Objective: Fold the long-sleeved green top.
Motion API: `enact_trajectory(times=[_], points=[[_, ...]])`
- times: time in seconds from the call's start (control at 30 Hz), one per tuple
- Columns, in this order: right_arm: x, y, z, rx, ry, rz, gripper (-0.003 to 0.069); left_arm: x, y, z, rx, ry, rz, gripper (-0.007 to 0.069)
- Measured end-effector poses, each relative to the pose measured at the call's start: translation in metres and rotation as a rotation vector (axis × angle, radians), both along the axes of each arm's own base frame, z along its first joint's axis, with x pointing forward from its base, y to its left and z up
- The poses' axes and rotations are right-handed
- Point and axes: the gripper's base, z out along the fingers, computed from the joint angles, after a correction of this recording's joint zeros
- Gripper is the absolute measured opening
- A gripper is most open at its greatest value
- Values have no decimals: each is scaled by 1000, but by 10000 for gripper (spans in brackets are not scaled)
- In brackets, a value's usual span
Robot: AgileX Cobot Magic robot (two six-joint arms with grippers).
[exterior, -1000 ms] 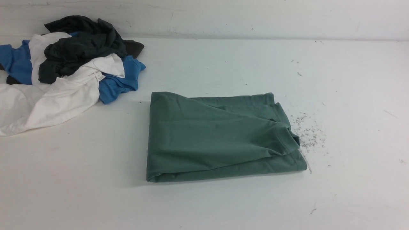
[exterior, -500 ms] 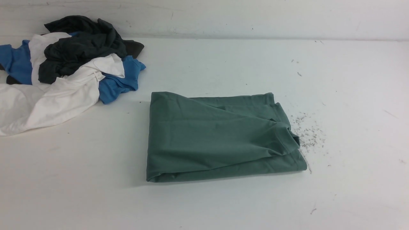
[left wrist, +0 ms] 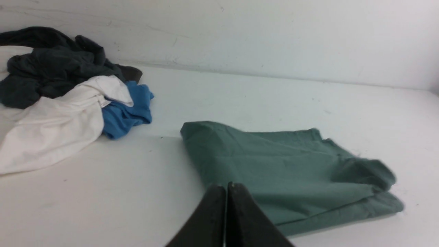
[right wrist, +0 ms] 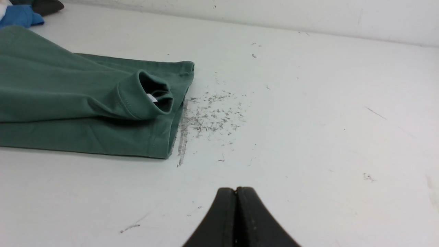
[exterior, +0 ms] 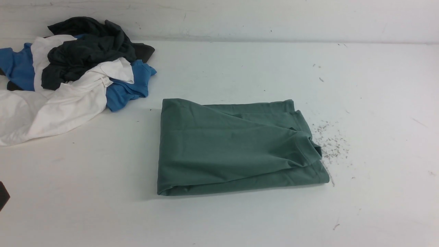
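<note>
Since the earlier frames, one change appears: a small dark part enters the front view at the lower left edge [exterior: 3, 195]; whether it belongs to the left arm cannot be told. All cloth keeps its position.

The green long-sleeved top [exterior: 233, 147] lies folded into a compact rectangle near the middle of the white surface [exterior: 377, 103], slightly nearer the front than the back wall. Its layers are stacked, with a rounded fold along the robot's left side. On its right side, a cuff-like opening [right wrist: 154, 94] faces outward, and a small white patch shows inside it. Grey scuff marks [exterior: 331, 144] speckle the surface just beside that right edge.

At the far left, well apart from the top, a loose pile holds a dark charcoal garment [exterior: 89, 51], a white garment [exterior: 58, 109] and a blue garment [exterior: 127, 89], overlapping one another.

The left tool [left wrist: 226, 187] has its fingers pressed together and holds nothing. The right tool [right wrist: 236, 189] is likewise together and empty, positioned over bare surface, apart from the top.
</note>
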Motion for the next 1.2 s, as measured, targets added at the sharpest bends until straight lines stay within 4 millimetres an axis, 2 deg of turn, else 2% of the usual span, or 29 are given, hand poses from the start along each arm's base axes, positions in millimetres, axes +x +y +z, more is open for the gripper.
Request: enact_trajectory(times=[0.13, 0.17, 0.2, 0.23, 0.37, 0.4, 0.57, 1.2], points=[[0, 0, 0, 0, 0, 0, -15, 2, 10, -45, 140, 11, 93, -4], [0, 0, 0, 0, 0, 0, -15, 3, 12, -51, 154, 2, 110, -4], [0, 0, 0, 0, 0, 0, -15, 2, 14, -66, 169, -7, 143, -4], [0, 0, 0, 0, 0, 0, -15, 3, 15, -68, 173, -15, 150, -4], [0, 0, 0, 0, 0, 0, -15, 9, 20, -113, 173, 3, 241, -4], [0, 0, 0, 0, 0, 0, -15, 10, 20, -118, 173, 17, 243, -4], [0, 0, 0, 0, 0, 0, -15, 9, 19, -124, 206, 57, 208, -4], [0, 0, 0, 0, 0, 0, -15, 9, 18, -125, 226, 66, 196, -4]])
